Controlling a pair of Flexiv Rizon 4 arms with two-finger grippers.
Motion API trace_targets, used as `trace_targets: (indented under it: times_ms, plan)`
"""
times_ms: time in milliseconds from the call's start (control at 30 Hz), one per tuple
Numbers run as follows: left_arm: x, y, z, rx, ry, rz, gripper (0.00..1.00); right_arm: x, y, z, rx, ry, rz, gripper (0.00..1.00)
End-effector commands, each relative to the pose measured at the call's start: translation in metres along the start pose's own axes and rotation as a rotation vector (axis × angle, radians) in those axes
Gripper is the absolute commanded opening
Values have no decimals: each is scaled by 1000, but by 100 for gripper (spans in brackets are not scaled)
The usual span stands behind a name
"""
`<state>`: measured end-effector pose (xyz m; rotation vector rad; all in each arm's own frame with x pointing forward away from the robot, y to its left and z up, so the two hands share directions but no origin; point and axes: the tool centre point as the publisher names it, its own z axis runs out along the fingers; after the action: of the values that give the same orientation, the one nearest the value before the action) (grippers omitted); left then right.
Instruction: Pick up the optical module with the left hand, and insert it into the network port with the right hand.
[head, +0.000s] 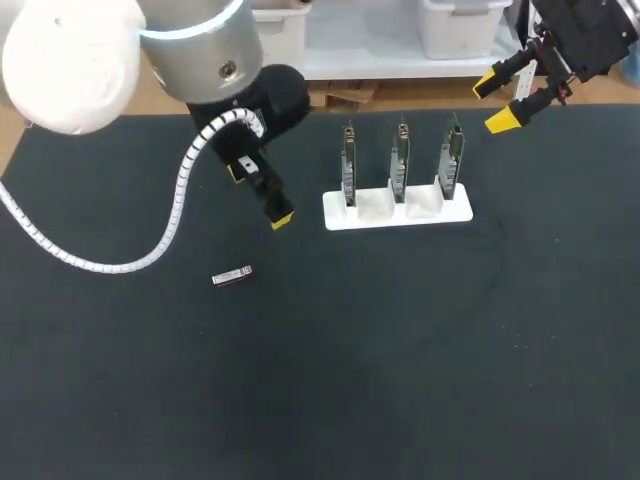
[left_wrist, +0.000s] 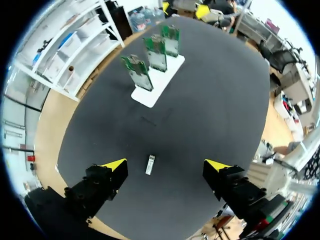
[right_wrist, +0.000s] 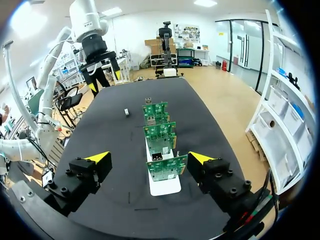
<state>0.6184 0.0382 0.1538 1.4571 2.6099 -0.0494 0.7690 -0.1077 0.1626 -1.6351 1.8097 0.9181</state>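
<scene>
1. The small silver rectangular optical module (head: 232, 276) lies flat on the black table mat (head: 420, 360), left of centre in the head view, and nothing touches it.
2. The left gripper (head: 258, 196) hangs over the mat, just up and right of the module in the head view. Its yellow-tipped fingers are spread apart and hold nothing. In the left wrist view, the module lies on the mat between the two fingers.
3. A white plastic stand (head: 398, 212) sits in the upper middle of the head view, holding three upright green circuit boards (head: 400, 160) in a row.
4. The right gripper (head: 494, 102) hovers at the upper right of the head view, past the stand's right end, with its fingers apart and empty.
</scene>
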Motion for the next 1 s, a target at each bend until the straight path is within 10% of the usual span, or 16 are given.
trace_targets:
  times_ms: [33,367,1000]
  plan:
    - [-2,11,10,38,109,31,100,0,1,0,4,0,0,100]
    - [21,15,36,116,217,60,100,0,1,0,4,0,0,100]
    - [25,14,42,131,171,50,100,0,1,0,4,0,0,100]
